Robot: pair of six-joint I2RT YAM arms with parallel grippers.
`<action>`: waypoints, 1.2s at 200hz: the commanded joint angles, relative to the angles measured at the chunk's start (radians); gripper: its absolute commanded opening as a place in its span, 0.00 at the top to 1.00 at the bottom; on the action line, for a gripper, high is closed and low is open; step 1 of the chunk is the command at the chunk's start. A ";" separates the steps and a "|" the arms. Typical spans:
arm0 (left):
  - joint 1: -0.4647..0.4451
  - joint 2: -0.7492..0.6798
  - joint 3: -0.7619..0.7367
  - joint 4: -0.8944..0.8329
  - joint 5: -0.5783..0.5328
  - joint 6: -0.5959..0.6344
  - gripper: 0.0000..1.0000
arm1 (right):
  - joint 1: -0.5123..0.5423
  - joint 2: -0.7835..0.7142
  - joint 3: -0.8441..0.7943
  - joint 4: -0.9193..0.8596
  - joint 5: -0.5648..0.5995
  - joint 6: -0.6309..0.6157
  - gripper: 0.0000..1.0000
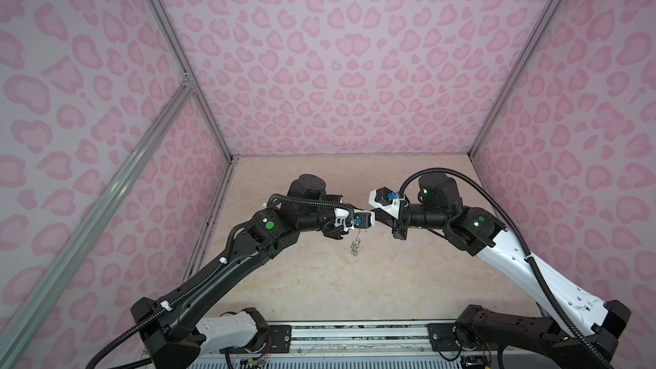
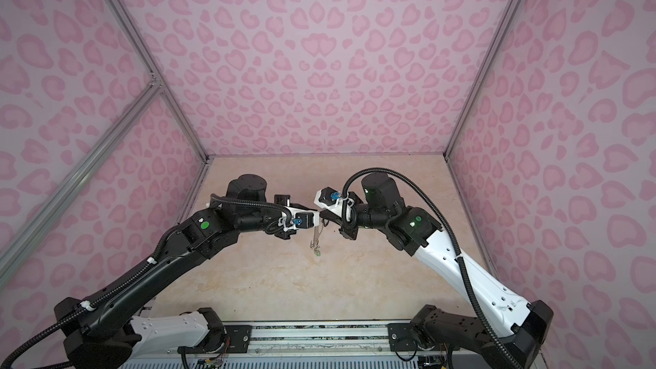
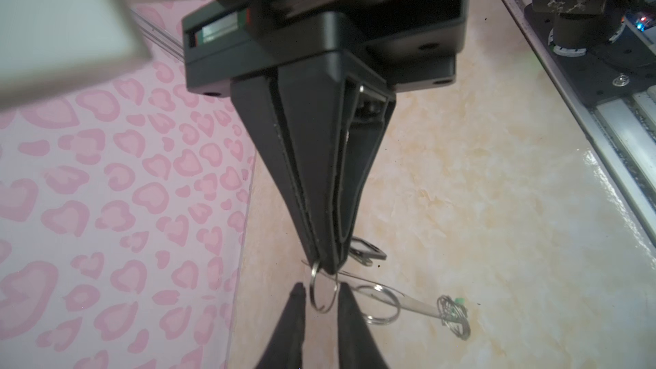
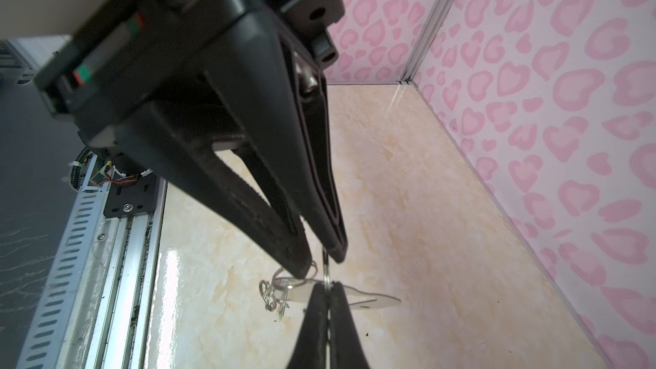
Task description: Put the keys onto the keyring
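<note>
The keyring [image 3: 415, 301], a thin grey plate with split rings, hangs in the air edge-on between both arms; in a top view it shows as a thin hanging strip [image 2: 317, 234]. My right gripper [image 4: 328, 287] is shut on one split ring [image 3: 321, 294] at its upper end. My left gripper [image 3: 322, 291] is open, with a finger on each side of that ring. A key with a green tag [image 3: 459, 301] dangles among the rings at the plate's lower end [image 1: 354, 252]. A black oblong tag [image 3: 367, 250] shows just behind the right gripper's tips; what it rests on is hidden.
The beige marbled tabletop [image 1: 319, 278] lies below the hanging keyring. Pink heart-patterned walls [image 1: 337, 65] close in three sides. A metal rail [image 1: 355, 335] with both arm bases runs along the front edge.
</note>
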 commanded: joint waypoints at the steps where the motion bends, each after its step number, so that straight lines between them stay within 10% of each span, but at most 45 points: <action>1: -0.008 0.004 0.019 -0.009 -0.051 0.024 0.81 | 0.001 0.005 0.007 0.000 -0.022 0.001 1.00; 108: -0.020 0.021 0.010 0.024 -0.018 -0.013 0.97 | 0.006 0.000 -0.006 0.026 -0.022 -0.001 1.00; 161: 0.037 -0.002 -0.030 0.130 0.092 -0.158 0.97 | -0.002 -0.081 -0.082 0.084 0.121 -0.015 0.63; 240: 0.129 -0.056 -0.146 0.371 0.279 -0.359 0.97 | 0.000 -0.116 -0.157 0.209 0.186 0.023 0.62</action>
